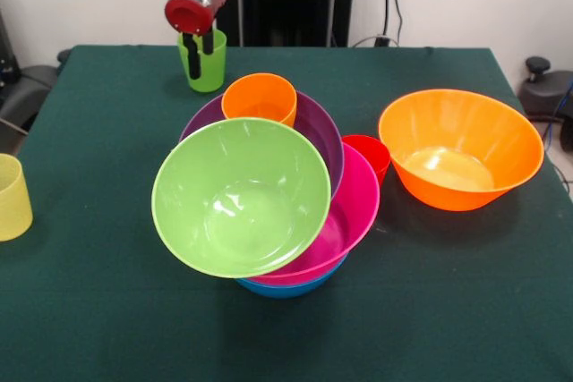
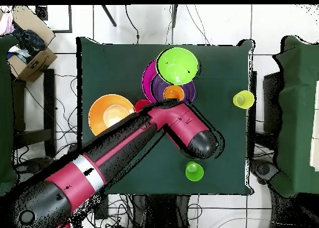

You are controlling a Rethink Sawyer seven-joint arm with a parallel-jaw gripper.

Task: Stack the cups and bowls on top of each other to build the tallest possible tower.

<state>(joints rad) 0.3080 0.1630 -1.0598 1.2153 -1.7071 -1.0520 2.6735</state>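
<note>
- Gripper (image 1: 200, 42): fingers above the table, beside the green cup (image 1: 204, 67) near the table's (image 1: 89, 310) far edge; grip state cannot be told
- Tower (image 1: 269, 212): mid-table; lime green bowl (image 1: 240, 196) tilted on pink, purple, blue bowls

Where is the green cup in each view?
Front: green cup top centre-left, behind the gripper's fingers.
Overhead: bottom centre-right, just below the arm's end.
Shared landmark: the lime bowl topping the pile.
</note>
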